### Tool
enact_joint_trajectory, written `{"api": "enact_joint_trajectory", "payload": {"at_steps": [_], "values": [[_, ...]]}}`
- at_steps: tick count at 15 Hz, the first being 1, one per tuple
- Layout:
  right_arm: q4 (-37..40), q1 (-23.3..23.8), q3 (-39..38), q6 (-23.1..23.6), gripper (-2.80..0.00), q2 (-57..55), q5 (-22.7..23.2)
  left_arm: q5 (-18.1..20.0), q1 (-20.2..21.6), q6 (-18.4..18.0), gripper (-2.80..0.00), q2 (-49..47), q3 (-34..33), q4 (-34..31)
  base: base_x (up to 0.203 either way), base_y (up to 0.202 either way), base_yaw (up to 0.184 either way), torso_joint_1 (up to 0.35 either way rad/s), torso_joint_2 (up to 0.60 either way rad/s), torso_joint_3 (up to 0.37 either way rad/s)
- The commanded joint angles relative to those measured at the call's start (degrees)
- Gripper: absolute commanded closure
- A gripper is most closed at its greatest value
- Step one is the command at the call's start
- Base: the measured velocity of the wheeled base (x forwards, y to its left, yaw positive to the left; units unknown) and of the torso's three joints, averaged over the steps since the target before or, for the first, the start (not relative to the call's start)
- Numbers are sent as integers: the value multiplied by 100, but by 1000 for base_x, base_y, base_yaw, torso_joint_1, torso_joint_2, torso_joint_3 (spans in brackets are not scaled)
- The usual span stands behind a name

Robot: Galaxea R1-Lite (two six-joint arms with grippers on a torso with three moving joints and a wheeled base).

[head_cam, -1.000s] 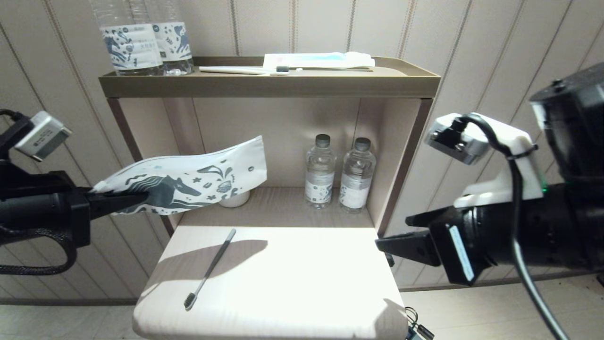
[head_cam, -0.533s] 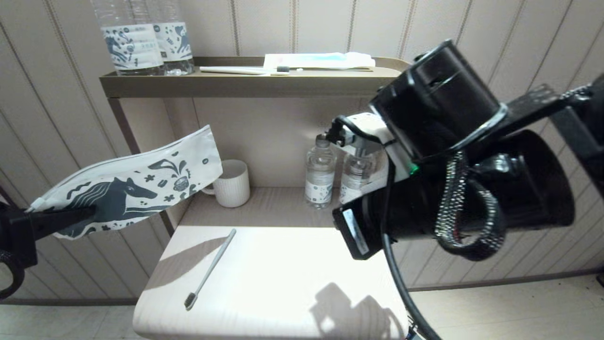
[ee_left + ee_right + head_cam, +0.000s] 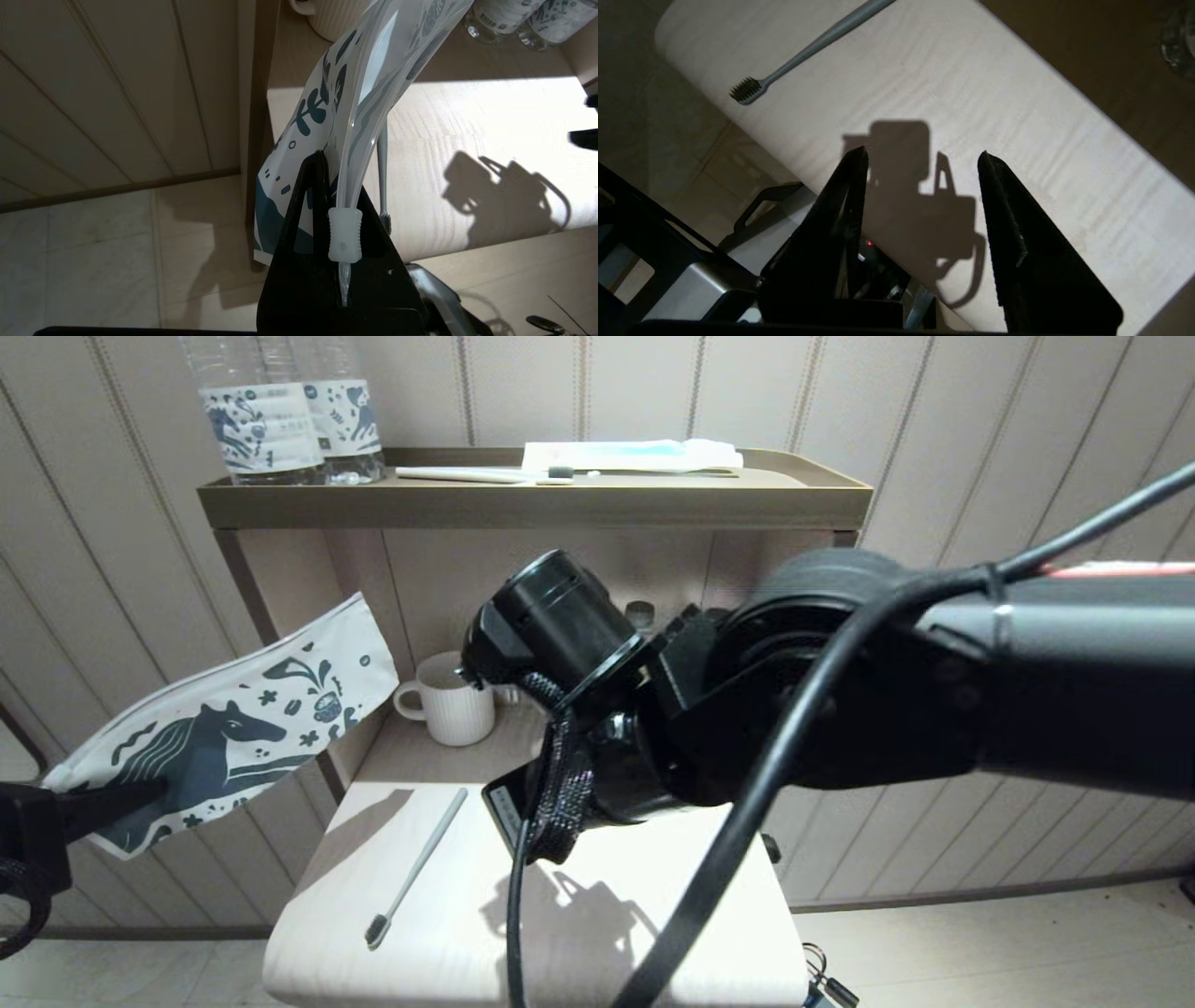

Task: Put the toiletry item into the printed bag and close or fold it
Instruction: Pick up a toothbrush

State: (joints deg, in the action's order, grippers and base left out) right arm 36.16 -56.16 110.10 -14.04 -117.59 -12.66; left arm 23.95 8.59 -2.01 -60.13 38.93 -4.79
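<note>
White printed bag (image 3: 224, 737) hangs clamped in the left gripper (image 3: 334, 205); the right gripper (image 3: 922, 161), fingers spread and empty, hovers over the table (image 3: 653, 933) near the toothbrush (image 3: 415, 868).

Beige panelled walls (image 3: 934, 439) with thin vertical grooves surround a brown-framed shelf unit (image 3: 532, 504). At six o'clock, its pale wood tabletop (image 3: 653, 915) catches bright light, crossed by hard shadows. Pale marbled floor tiles (image 3: 93, 261) lie below.
</note>
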Motion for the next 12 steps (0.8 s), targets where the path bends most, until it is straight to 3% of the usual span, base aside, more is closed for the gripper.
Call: {"api": "enact_joint_trajectory", "payload": {"at_steps": [1, 8, 12], "values": [[-193, -85, 46, -2, -280, -395, 14, 13, -1, 14, 0, 177, -148, -4, 0, 0, 0, 0, 0, 0], [-884, -294, 46, -76, -280, -990, -89, 65, -7, 34, 0, 544, -557, 26, 0, 0, 0, 0, 0, 0], [-1576, -306, 48, -228, -280, -1454, -679, 111, -7, 52, 0, 709, -700, 35, 0, 0, 0, 0, 0, 0]]}}
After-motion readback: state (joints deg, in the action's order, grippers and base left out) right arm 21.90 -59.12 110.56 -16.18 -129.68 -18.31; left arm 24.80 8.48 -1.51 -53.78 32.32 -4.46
